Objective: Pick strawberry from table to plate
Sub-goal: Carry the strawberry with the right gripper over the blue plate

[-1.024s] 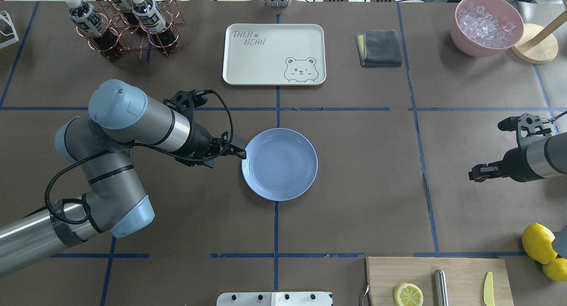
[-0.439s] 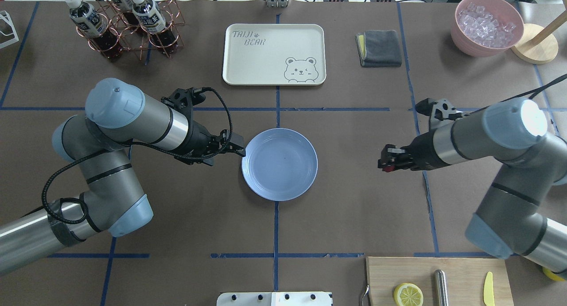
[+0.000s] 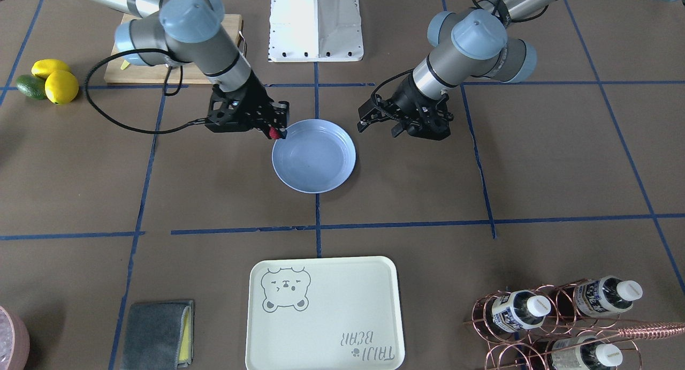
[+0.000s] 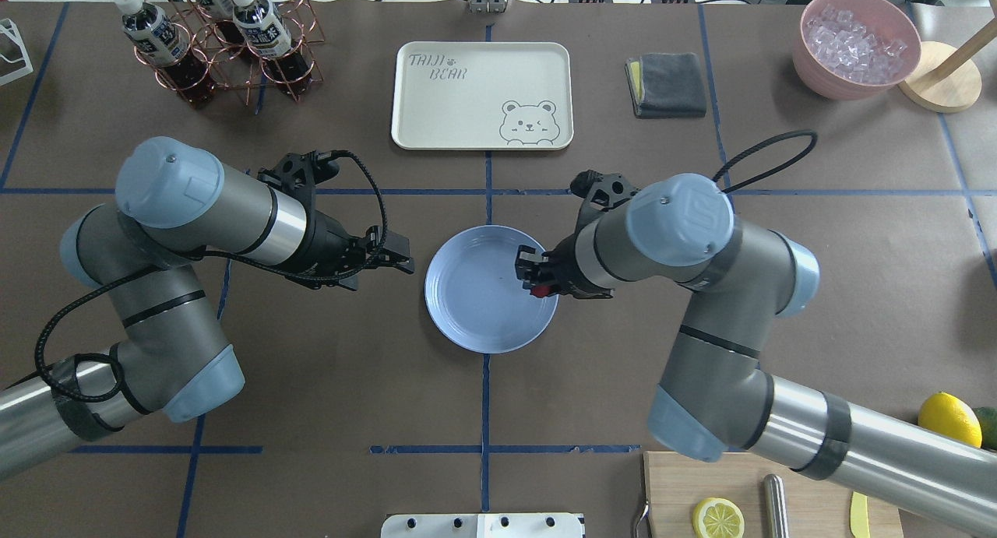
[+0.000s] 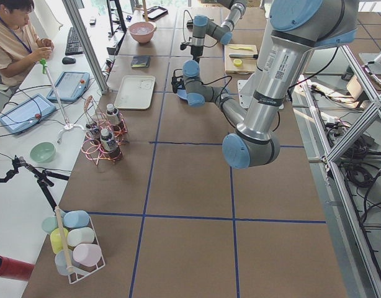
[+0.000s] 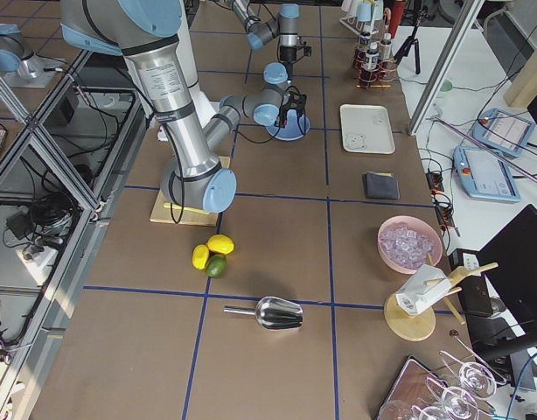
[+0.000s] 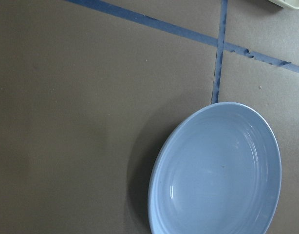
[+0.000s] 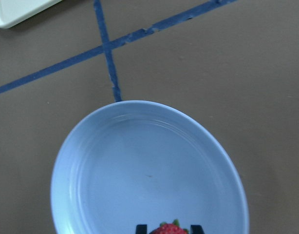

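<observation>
The strawberry (image 4: 538, 290) is small and dark red, and my right gripper (image 4: 534, 279) is shut on it above the right inner edge of the light-blue plate (image 4: 483, 289). In the right wrist view the strawberry (image 8: 169, 229) sits between two dark fingertips (image 8: 141, 228) over the plate (image 8: 140, 170). The front view shows the berry (image 3: 274, 133) at the plate's rim (image 3: 313, 185). My left gripper (image 4: 401, 259) stands open with nothing in it, a little left of the plate and not touching it. The left wrist view shows only the plate (image 7: 217, 175) on the brown-paper table (image 4: 623, 351).
A cream bear-print tray (image 4: 481, 94) lies beyond the plate, with a bottle rack (image 4: 226, 40) at the back left. A grey cloth (image 4: 666, 85) and a pink bowl of ice (image 4: 855, 43) are back right. A cutting board (image 4: 810, 476) and lemons (image 4: 949, 419) lie front right.
My right arm has swept in from the right edge to the plate's right rim, carrying the strawberry. My left gripper has drawn back a little to the left of the plate.
</observation>
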`<action>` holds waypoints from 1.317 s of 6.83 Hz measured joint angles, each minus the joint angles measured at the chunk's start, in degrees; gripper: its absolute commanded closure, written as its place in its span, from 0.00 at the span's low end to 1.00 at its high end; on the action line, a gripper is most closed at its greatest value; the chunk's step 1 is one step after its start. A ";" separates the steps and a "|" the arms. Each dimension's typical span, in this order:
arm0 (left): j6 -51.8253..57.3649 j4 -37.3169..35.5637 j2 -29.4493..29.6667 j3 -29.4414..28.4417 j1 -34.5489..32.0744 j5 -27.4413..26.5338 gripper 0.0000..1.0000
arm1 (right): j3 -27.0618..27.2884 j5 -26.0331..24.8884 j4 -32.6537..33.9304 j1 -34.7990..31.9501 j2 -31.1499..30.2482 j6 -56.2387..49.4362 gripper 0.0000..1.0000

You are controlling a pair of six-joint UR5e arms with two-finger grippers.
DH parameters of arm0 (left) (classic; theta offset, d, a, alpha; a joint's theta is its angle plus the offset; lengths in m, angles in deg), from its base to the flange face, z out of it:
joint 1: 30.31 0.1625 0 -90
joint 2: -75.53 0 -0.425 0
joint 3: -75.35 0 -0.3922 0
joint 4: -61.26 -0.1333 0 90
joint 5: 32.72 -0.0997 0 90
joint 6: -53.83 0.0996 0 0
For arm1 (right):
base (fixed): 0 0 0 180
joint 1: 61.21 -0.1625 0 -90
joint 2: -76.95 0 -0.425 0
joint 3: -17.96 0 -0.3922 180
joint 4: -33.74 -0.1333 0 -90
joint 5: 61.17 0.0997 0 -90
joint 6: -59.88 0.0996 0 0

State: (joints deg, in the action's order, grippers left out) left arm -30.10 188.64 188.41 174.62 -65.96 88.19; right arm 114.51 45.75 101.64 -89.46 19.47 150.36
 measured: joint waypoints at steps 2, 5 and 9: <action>-0.01 -0.02 -2.72 2.62 -0.46 -0.20 0.00 | -7.88 -3.31 0.72 1.02 6.83 1.56 1.00; -0.01 -0.03 -3.08 3.10 -0.48 -0.88 0.00 | -12.02 -4.21 0.94 2.78 8.31 1.69 1.00; -0.09 -0.01 -3.10 3.20 -0.47 -1.82 0.00 | -12.17 -4.91 1.11 3.19 8.15 1.66 1.00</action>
State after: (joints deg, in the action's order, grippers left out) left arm -30.19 188.63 185.31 177.82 -66.43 86.38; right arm 102.34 40.84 102.75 -86.27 27.62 152.02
